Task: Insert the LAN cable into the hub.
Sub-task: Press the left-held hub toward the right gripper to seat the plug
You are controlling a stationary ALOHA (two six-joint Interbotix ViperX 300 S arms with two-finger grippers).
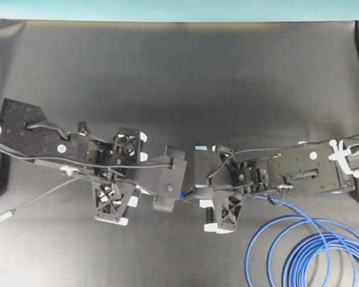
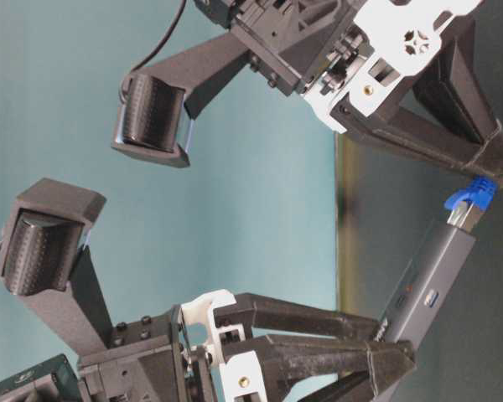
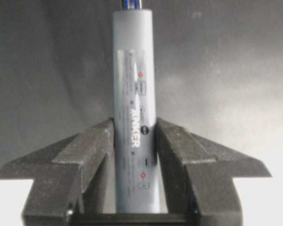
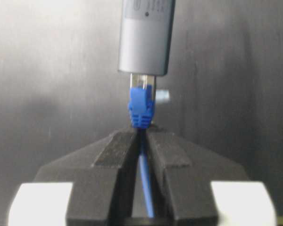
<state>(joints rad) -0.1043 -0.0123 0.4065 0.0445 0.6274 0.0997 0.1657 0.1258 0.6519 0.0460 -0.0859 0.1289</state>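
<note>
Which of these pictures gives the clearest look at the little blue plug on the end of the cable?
The right wrist view: the LAN cable's blue-booted clear plug sits centred, meeting the slim grey metallic hub. The table-level view shows it small, the overhead view a blue speck, the left wrist view only its tip.

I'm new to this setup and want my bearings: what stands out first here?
The two grippers meet mid-table: the left gripper holds the grey hub between its fingers. The right gripper pinches the blue LAN cable, its plug at the hub's end. Blue loops coil at the lower right of the overhead view.
</note>
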